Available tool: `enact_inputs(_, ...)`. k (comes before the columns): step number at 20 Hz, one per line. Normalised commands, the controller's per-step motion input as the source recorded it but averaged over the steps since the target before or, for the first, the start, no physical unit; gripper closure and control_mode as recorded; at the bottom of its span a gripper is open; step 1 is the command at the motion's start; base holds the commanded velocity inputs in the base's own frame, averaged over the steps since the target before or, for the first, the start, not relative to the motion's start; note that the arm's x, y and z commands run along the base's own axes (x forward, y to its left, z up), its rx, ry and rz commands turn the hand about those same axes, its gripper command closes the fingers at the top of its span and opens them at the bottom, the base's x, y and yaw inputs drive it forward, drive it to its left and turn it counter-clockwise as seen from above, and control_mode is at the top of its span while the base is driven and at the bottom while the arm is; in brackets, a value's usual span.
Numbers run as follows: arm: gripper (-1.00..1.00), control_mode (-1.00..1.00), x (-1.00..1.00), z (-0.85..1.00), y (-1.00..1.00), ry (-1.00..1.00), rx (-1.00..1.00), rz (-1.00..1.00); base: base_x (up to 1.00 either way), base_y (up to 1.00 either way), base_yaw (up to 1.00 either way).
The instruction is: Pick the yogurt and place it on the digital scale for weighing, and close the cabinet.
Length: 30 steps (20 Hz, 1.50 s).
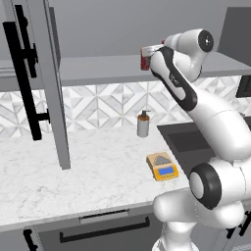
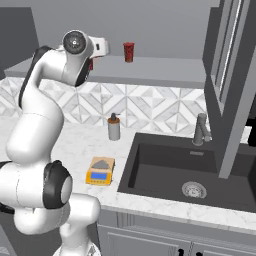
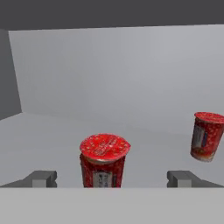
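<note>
While your gripper (image 3: 112, 178) stands wide open with nothing in it, its two fingertips (image 3: 41, 178) sit to either side of the yogurt (image 3: 104, 160), spread that far so the cup can pass between them. Neither tip touches the cup as far as you can tell, so the grasp looks not yet made; your likely next step is to ease forward and close. The yogurt stands upright on the shelf (image 1: 98, 66) inside the cabinet (image 1: 49, 83), and a second red cup (image 3: 207, 136) stands on the same shelf, well apart to one side of the yogurt and farther back, so keep your aim on the nearer one. Below the yogurt, on the counter (image 1: 73, 166), the scale (image 1: 162, 166) lies bare to receive it, with a soap bottle (image 1: 143, 123) behind it by the wall. Left of the yogurt the cabinet door (image 1: 29, 78) hangs open, waiting for you afterwards.
</note>
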Motion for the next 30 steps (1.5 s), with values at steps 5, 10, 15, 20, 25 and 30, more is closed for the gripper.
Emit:
enact_inputs(5, -1.0, -1.0, 0.2, -0.03, 0.02, 0.02, 0.0, 0.06, 0.0, 0.0, 0.0)
enact_inputs(10, -1.0, -1.0, 0.23, -0.14, 0.05, 0.02, 0.0, 0.05, 0.0, 0.0, 0.0)
enact_inputs(15, -1.0, -1.0, 0.24, -0.25, 0.15, 0.02, 0.0, 0.04, 0.0, 0.0, 0.0)
enact_inputs(20, 1.0, -1.0, 0.19, -0.17, 0.05, 0.02, 0.0, 0.06, 0.0, 0.0, 0.0)
enact_inputs(25, 1.0, -1.0, 0.24, -0.1, 0.0, 0.06, 0.0, 0.05, 0.0, 0.0, 0.0)
enact_inputs(30, 1.0, -1.0, 0.0, 0.0, 0.02, -0.02, 0.0, 0.0, 0.0, 0.0, 0.0)
